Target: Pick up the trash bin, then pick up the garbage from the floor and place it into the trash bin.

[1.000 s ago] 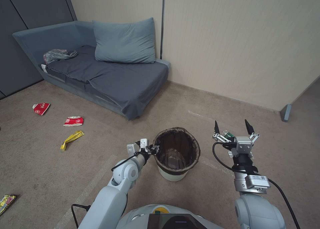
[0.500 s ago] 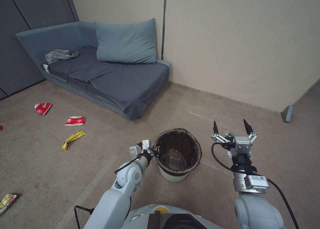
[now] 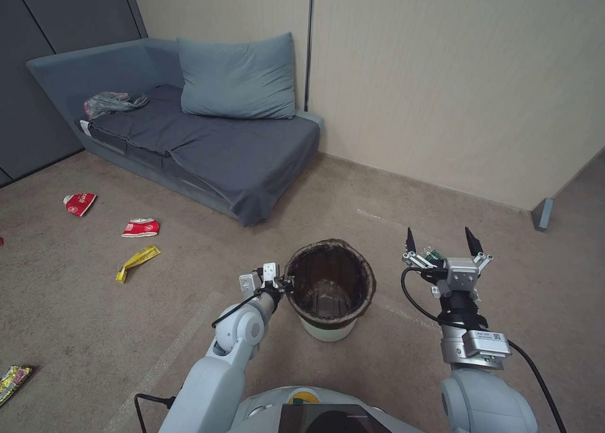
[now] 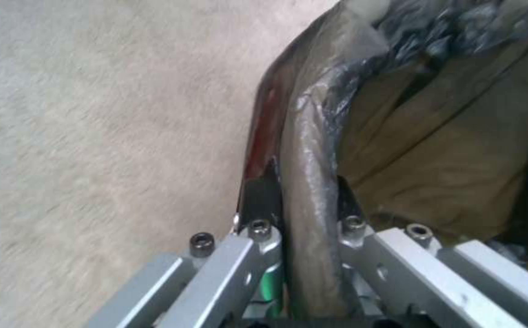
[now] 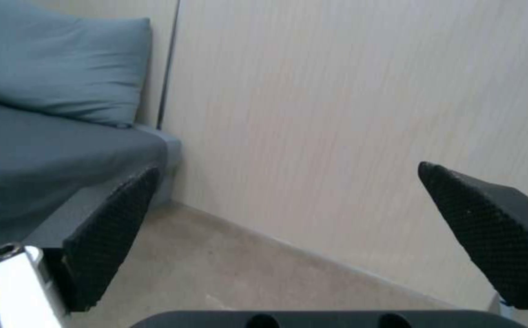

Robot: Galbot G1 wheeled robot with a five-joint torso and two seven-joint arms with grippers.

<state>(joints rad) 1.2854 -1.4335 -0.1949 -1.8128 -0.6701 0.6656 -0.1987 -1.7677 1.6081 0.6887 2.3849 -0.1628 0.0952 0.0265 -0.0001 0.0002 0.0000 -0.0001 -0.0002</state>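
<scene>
1. One left claw (image 4: 303,191) clamps the trash bin (image 3: 329,291) rim; the left wrist view shows one finger on each side of the liner.
2. Right claw (image 3: 441,244) hangs open beside the bin.
3. Paper cups (image 3: 140,227), a wrapper (image 3: 137,262) lie on carpet (image 3: 94,307) near the sofa (image 3: 208,137).

The left gripper (image 3: 285,286) reaches forward from a bent elbow, its fingers (image 4: 263,196) clamped on the near-left rim of the trash bin (image 3: 329,286) — one outside, one inside. The right gripper (image 3: 441,241) hovers right of the bin, upright, jaws spread wide.
</scene>
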